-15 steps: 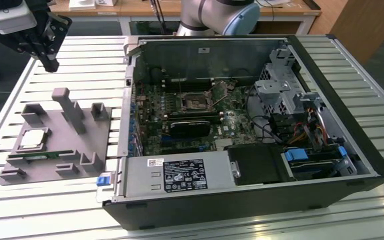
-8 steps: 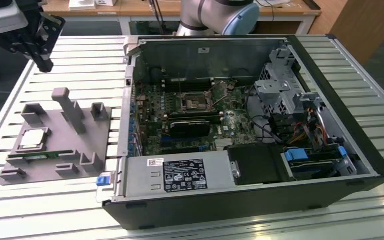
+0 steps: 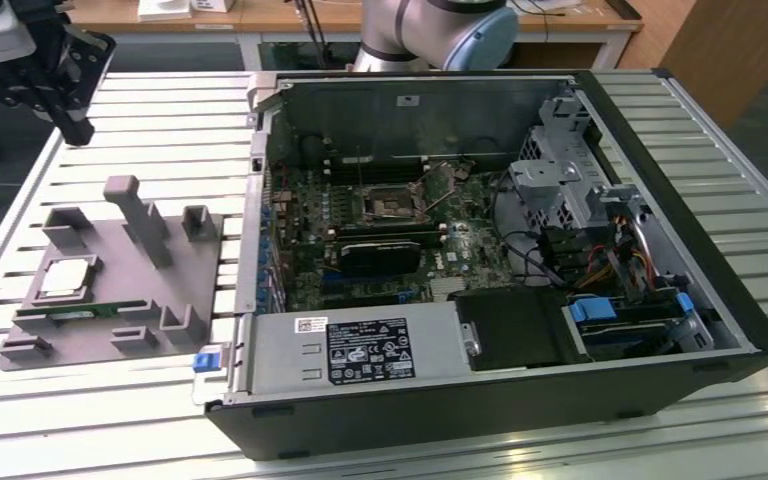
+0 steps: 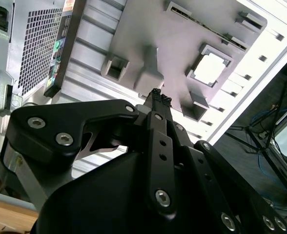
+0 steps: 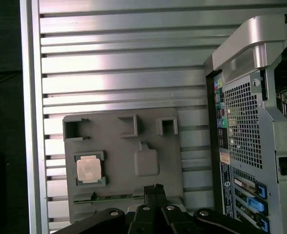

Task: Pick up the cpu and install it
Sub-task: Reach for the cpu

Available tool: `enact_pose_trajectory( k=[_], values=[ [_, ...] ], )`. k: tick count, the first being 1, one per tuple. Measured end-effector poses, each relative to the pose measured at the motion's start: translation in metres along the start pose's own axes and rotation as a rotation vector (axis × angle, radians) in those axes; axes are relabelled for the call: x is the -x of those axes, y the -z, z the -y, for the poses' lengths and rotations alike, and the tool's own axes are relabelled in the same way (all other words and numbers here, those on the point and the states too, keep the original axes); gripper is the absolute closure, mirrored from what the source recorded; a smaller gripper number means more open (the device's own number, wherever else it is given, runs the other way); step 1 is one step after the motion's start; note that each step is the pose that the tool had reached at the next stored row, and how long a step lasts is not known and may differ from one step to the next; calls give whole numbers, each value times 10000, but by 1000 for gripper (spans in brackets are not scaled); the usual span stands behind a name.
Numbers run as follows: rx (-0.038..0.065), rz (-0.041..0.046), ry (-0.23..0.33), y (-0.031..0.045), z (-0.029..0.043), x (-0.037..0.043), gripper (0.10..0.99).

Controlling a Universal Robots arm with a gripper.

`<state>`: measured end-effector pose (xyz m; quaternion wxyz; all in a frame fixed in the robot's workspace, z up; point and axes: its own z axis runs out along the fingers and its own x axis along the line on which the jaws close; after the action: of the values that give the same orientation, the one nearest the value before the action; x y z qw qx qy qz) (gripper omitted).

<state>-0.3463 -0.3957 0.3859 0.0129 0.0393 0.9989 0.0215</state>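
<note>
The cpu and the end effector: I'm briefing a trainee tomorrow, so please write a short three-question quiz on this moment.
1. True or false: the cpu is already inside the computer case.
2. Pick one. The end effector is: A) shut on the cpu; B) shut, holding nothing; C) open, holding nothing.
3. Fill in the blank: in the exterior view, the grey holder lies on the table to the view's ___ of the computer case.

Key
1. False: the cpu lies in the grey holder, outside the case.
2. B: both wrist views show the fingertips together with nothing between them, above the holder.
3. Left.
</note>
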Motion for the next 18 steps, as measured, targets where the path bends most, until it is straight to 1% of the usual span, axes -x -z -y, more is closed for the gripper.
enact_pose_trajectory(
  k=[18],
  values=[
    [0,0,1,4,20,-257,980]
  ],
)
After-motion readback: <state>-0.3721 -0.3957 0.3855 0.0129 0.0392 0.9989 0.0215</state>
